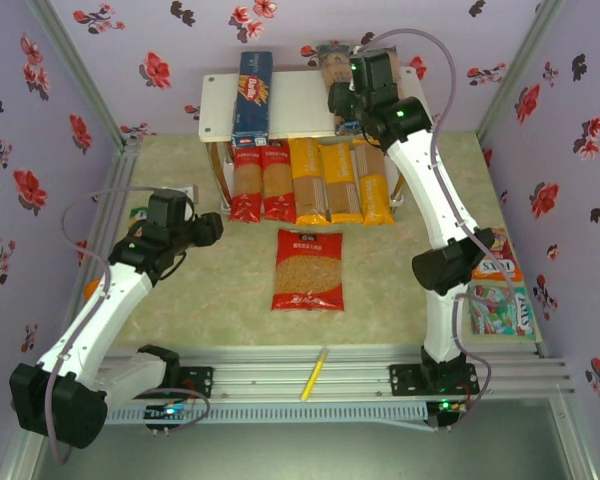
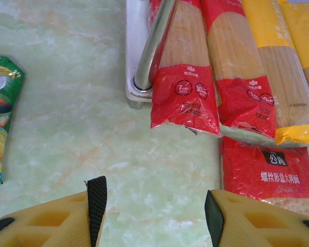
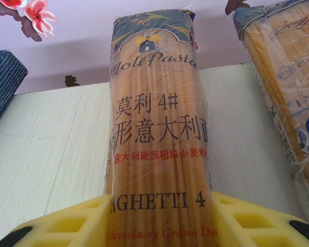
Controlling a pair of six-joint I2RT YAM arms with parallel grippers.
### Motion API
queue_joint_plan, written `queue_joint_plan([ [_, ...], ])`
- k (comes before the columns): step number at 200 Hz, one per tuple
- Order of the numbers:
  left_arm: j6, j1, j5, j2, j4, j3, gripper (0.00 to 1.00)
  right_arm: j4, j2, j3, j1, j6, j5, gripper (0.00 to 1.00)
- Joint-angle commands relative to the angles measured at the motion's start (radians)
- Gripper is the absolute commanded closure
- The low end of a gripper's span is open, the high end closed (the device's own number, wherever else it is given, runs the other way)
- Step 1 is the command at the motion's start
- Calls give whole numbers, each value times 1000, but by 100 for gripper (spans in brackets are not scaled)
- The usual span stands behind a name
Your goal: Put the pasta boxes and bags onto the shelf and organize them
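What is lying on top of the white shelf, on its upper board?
On the shelf top: a dark-blue box at the left, one blue-ended spaghetti bag and a second bag at the right. The right arm hides the rest of that end.

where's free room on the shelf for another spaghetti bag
Bare white top shelf between the dark-blue box and the blue-ended spaghetti bag at the right gripper; a narrower strip left of the box. Lower tier is crowded: five bags side by side.
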Motion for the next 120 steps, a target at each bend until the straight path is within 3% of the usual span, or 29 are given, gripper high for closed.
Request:
queue_joint_plan([
  [1,20,13,14,-22,-25,-14,45,-7,18,22,-6,39,-14,52],
  [68,20,15,19,-20,-14,-17,45,106,-130,-200,-6,116,-89,51],
  [120,13,15,25,-26,-7,-28,45,113,-158,-206,-5,133,-119,50],
])
